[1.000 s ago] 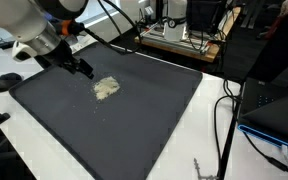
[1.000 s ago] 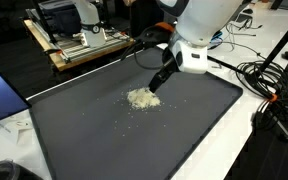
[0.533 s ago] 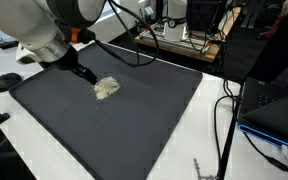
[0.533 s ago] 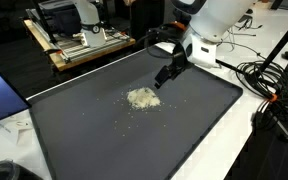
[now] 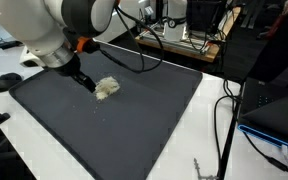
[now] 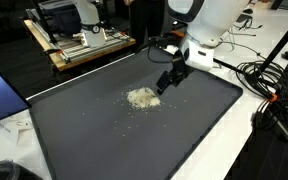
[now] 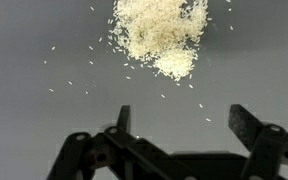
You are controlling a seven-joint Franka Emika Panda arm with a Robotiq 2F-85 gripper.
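Wrist view: fingers (image 7: 124, 120) spread wide, gripping nothing, just short of rice pile (image 7: 159, 35). Pile flat on dark mat (image 6: 104, 140), stray grains scattered round it.

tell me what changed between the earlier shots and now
The arm swung round above the mat, and the tool slid a short way beside the pile of pale grains, open and empty throughout. Nothing was taken hold of or let go. The pile lies unchanged on the dark mat.
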